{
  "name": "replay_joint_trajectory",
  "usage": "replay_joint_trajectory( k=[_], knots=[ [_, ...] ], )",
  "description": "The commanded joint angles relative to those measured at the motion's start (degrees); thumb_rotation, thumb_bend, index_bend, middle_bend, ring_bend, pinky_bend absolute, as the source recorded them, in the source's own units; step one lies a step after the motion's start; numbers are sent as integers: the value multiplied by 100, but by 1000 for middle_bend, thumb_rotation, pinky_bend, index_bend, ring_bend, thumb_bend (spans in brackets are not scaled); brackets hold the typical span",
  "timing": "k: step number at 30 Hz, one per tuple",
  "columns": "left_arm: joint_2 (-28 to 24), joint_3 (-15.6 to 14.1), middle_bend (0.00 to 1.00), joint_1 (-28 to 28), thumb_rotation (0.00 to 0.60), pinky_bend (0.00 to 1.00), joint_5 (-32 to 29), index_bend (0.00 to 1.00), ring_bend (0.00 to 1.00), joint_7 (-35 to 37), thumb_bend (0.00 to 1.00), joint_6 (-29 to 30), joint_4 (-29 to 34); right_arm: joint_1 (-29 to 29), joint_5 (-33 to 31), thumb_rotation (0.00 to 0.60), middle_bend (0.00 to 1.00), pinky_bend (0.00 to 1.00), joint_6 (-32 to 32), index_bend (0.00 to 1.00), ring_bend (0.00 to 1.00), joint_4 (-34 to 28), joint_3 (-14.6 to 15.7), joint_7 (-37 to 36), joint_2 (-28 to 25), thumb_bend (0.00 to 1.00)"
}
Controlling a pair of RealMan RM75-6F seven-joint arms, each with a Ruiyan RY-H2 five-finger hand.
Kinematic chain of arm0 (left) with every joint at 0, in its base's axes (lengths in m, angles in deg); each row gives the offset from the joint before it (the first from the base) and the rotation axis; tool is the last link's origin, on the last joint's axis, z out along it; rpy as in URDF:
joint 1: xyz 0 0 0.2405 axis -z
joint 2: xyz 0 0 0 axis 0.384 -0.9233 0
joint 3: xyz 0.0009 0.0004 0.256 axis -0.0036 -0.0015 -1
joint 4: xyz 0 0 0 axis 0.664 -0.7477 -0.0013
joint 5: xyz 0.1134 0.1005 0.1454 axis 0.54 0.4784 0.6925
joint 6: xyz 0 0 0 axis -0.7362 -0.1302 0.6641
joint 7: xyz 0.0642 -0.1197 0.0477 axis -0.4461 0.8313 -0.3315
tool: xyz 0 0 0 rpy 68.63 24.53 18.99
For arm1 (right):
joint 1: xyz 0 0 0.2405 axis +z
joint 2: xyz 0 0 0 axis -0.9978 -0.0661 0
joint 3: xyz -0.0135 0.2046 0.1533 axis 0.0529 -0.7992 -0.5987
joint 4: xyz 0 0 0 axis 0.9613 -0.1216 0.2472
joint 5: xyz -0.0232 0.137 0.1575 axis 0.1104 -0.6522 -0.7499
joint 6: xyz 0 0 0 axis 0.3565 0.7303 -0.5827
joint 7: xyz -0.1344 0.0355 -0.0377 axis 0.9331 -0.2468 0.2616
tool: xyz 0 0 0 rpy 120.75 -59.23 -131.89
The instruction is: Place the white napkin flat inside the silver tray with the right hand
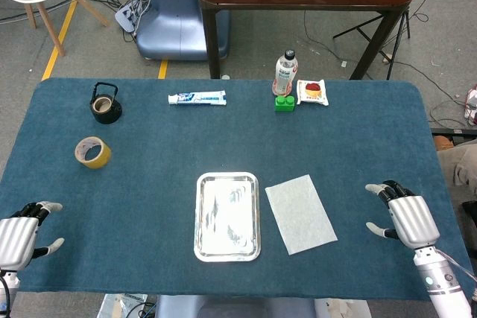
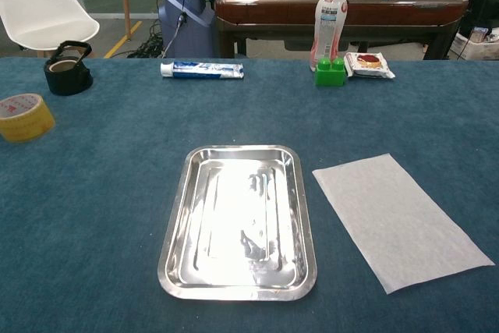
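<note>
The white napkin (image 1: 300, 213) (image 2: 399, 218) lies flat on the blue table cover, just right of the silver tray (image 1: 227, 217) (image 2: 239, 221), which holds nothing. My right hand (image 1: 402, 214) hovers near the table's right front, well to the right of the napkin, fingers apart and holding nothing. Over the left front corner my left hand (image 1: 22, 232) is likewise spread with nothing in it. Neither hand shows in the chest view.
At the back stand a drink bottle (image 1: 285, 74), a green block (image 1: 284, 103), a snack packet (image 1: 312, 92) and a toothpaste tube (image 1: 197, 98). A black kettle-like pot (image 1: 105, 103) and a yellow tape roll (image 1: 93, 153) sit at the left.
</note>
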Motion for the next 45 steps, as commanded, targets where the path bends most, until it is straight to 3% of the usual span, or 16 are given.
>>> replay_joint_trajectory(
  k=[1, 9, 14, 17, 22, 26, 34, 45],
  knots=[
    [30, -2, 354, 9, 600, 486, 18, 338, 297, -5, 111, -1, -26, 0, 14, 600, 366, 435, 11, 287, 229, -1, 8, -4, -1, 0],
    [60, -21, 354, 22, 600, 486, -24, 337, 297, -2, 111, -78, -62, -27, 99, 600, 382, 437, 173, 288, 245, 4, -3, -123, -1, 0],
    [54, -11, 354, -9, 600, 487, -13, 331, 297, 37, 111, 0, -66, -60, 209, 600, 464, 549, 351, 316, 350, 91, -5, -50, 176, 0],
    [55, -10, 354, -22, 600, 487, 5, 331, 297, 29, 111, 39, -88, -87, 352, 600, 573, 651, 551, 351, 486, 136, -20, 7, 303, 0],
    [38, -17, 354, -59, 600, 487, 28, 331, 297, 47, 111, 109, -80, -52, 523, 600, 874, 843, 582, 390, 760, 190, 32, 49, 437, 0],
    [28, 0, 354, -82, 600, 487, 12, 332, 298, 79, 111, 152, -86, 34, 655, 600, 992, 911, 498, 419, 870, 212, 76, 98, 523, 0],
    [-17, -2, 354, -129, 600, 487, 25, 331, 297, 116, 111, 223, -61, 208, 860, 600, 1000, 987, 247, 427, 982, 15, 179, 374, 631, 0],
    [-47, 16, 354, -150, 600, 487, -2, 332, 297, 190, 111, 232, -73, 338, 845, 600, 1000, 998, -191, 427, 997, -50, 346, 797, 824, 0]
  ],
)
